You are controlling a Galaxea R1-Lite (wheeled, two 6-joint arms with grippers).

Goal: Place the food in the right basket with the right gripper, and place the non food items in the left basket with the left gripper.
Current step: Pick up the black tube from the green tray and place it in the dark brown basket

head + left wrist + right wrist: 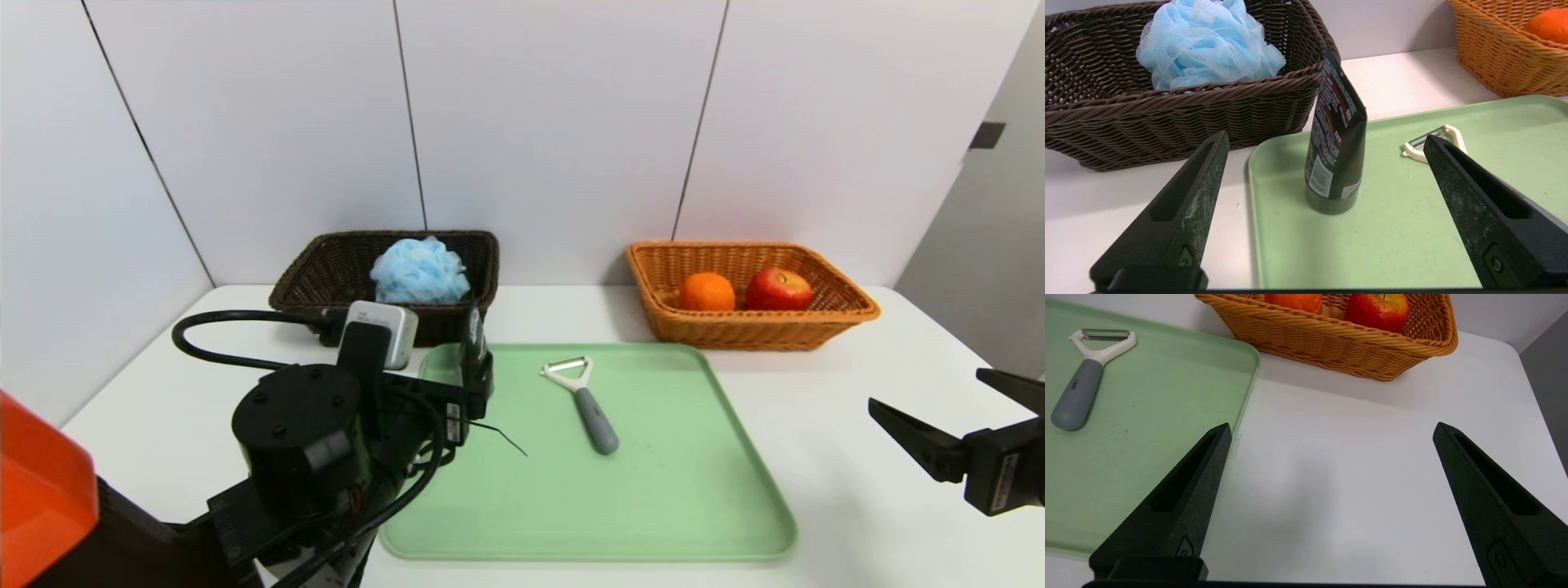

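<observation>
A black tube (1336, 151) stands on its cap in the green tray's far left corner, leaning slightly. My left gripper (1326, 134) is open just in front of it, its fingers apart on either side and not touching it. The peeler (584, 400) lies flat on the tray. The blue pouf (420, 271) sits in the dark brown left basket (326, 269). An orange (707, 291) and a red apple (778, 289) lie in the orange-tan right basket (849, 314). My right gripper (926, 387) is open and empty over bare table, right of the tray.
The green tray (653, 490) fills the middle of the white table (816, 392). Both baskets stand behind it against the white wall panels. My left arm and its cable cover the tray's near left part in the head view.
</observation>
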